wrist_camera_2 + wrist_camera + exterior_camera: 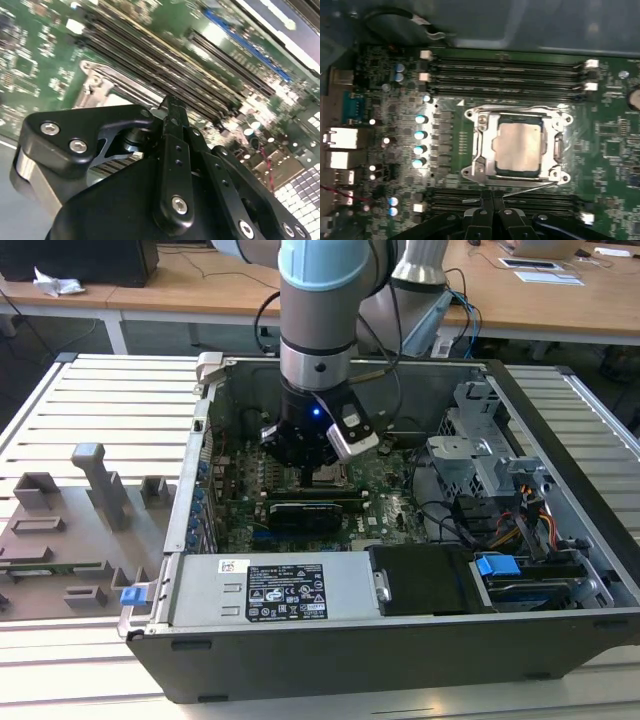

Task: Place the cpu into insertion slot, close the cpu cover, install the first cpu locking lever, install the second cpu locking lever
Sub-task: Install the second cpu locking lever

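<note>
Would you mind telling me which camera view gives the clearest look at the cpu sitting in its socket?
The first wrist view: the cpu lies fully visible from above, framed by the cpu cover. In the second wrist view the tool hides most of it. In the exterior view the arm blocks the socket area.

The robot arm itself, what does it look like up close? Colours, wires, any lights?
The arm is a thick silver-grey tube with pale blue joint caps. A small blue light glows near its wrist, beside a silver-and-black camera box. Black cables loop behind it. In the second wrist view, the hand is matte black, built of flat linked bars fastened with shiny silver screws.
</note>
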Robot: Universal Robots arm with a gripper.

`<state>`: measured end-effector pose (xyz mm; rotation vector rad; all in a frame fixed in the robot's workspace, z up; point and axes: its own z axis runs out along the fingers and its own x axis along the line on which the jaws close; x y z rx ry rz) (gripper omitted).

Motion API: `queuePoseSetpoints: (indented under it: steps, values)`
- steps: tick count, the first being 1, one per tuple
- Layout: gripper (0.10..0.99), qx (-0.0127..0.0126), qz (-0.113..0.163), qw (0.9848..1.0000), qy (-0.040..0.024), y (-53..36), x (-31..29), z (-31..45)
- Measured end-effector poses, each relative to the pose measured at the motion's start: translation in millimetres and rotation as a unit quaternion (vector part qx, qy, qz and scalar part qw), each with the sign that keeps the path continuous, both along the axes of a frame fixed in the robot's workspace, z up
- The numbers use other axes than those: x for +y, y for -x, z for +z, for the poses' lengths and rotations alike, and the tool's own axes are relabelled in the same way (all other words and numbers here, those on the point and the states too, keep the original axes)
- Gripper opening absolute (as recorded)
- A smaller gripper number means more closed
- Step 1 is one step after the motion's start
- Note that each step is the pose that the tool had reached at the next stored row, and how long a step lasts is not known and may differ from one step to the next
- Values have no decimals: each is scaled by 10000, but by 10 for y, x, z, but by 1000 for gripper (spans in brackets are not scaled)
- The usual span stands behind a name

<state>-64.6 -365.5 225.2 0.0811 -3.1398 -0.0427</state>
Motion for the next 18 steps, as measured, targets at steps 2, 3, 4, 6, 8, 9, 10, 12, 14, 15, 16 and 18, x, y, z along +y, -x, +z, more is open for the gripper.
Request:
queuePoseSetpoints:
  steps: [2,3,4,6,8,9,10,12,14,15,16,18]
  values:
    - [106,0,8,10000,-1,57,-7,-24]
    - [106,0,14,10000,0,78,-9,-41]
    - [106,0,19,10000,0,86,-11,-57]
    - [106,0,33,10000,0,96,-12,-89]
    - [106,0,60,10000,-2,107,-12,-125]
    - [106,0,74,10000,-19,116,-11,-134]
    - [106,0,81,10000,-37,122,-7,-138]
    - [106,-1,94,9999,-73,135,0,-146]
    - [106,0,119,9999,-104,152,6,-164]
    - [106,0,145,9998,-123,156,7,-189]
    - [106,0,159,9998,-133,157,7,-203]
    - [106,-1,209,9997,-159,157,33,-218]
